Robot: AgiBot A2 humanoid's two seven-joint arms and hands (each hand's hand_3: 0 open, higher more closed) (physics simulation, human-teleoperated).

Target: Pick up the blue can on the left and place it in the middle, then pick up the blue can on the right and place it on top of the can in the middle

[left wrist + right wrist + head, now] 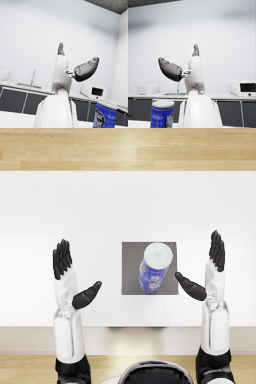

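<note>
**Both hands empty; blue cans standing on the centre mat**

The left hand [70, 278] and right hand [209, 270] are hovering over the white table [60, 203], fingers together and thumbs out, gripping nothing. Between them, the blue can [153, 268] is standing on the grey mat [130, 273]; its height suggests two stacked, though the steep view is making that uncertain. The can is looking rigid, smooth-sided and probably light, so apt to slip or topple. Any grasp should be wrapping the mid-body, thumb opposing fingers
</note>
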